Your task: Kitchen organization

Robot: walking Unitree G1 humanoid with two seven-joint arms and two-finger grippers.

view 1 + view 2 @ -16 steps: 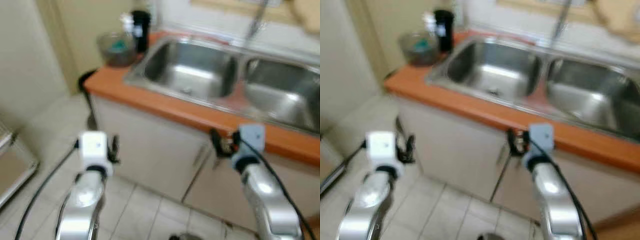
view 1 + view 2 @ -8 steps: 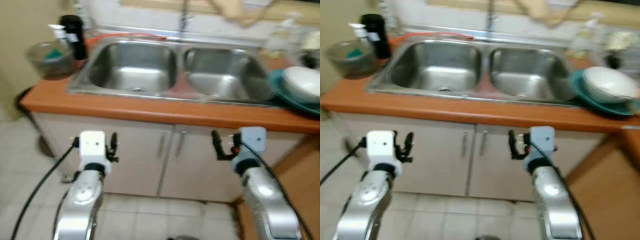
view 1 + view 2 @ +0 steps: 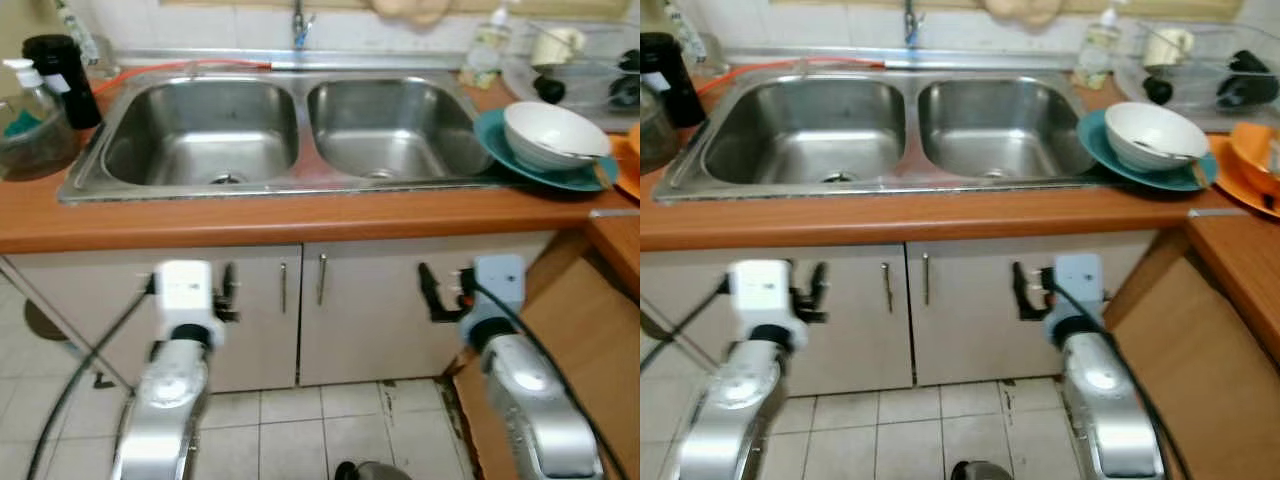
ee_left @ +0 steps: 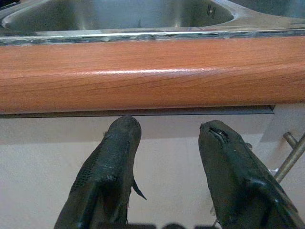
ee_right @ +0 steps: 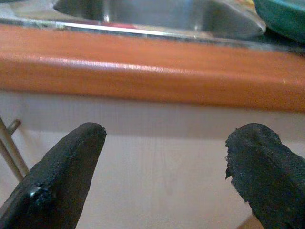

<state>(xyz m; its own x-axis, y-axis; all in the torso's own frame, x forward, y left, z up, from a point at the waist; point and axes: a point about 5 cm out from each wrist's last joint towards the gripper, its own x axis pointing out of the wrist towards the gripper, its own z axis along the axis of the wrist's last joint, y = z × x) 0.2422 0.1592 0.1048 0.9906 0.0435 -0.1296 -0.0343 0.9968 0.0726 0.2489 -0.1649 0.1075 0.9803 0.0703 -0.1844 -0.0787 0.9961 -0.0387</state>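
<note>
Left eye view is showing the white bowl [image 3: 553,135] sitting on the teal plate [image 3: 500,140] at the far right of the worktop [image 3: 300,215], nearer to the right hand [image 3: 432,292], which is hanging released below the edge, like the left hand [image 3: 228,290].

Beyond the right gripper [image 3: 432,290], the orange plate [image 3: 1252,158] and clear dish rack [image 3: 1200,60] are cut off by the edge.

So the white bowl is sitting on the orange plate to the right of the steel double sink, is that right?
Not quite. The white bowl sits on the round teal plate, as the right eye view shows; the orange plate lies further right. It is indeed right of the steel double sink.
</note>
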